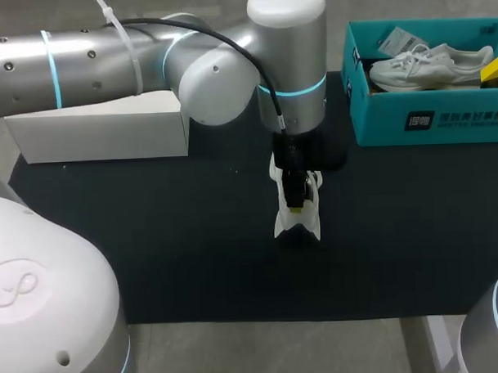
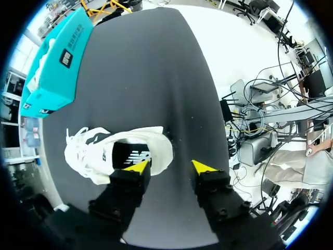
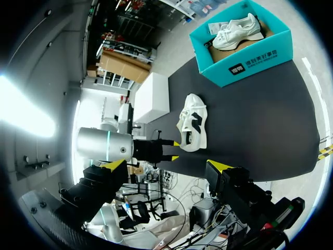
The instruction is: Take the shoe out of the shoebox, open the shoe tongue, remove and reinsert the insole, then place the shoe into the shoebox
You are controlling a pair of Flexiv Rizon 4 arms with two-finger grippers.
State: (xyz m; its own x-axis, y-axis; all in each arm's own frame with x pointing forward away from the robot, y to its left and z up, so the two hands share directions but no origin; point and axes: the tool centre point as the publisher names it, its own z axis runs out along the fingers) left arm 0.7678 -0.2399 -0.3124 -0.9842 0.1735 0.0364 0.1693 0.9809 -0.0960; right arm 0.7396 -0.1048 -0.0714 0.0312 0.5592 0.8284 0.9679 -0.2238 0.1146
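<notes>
The white shoe (image 2: 93, 153) rests sole-down on the dark surface (image 1: 193, 237), right under the left tool (image 2: 170, 166). That tool is open and grips nothing. One yellow tip is at the shoe's heel opening, over the dark insole (image 2: 130, 155), and the other is over bare surface just beside the heel. The right tool (image 3: 167, 165) is spread wide and empty, well apart from the shoe. Ahead of it, past the shoe, the teal shoebox (image 1: 427, 119) holds a second white shoe (image 1: 429, 66).
</notes>
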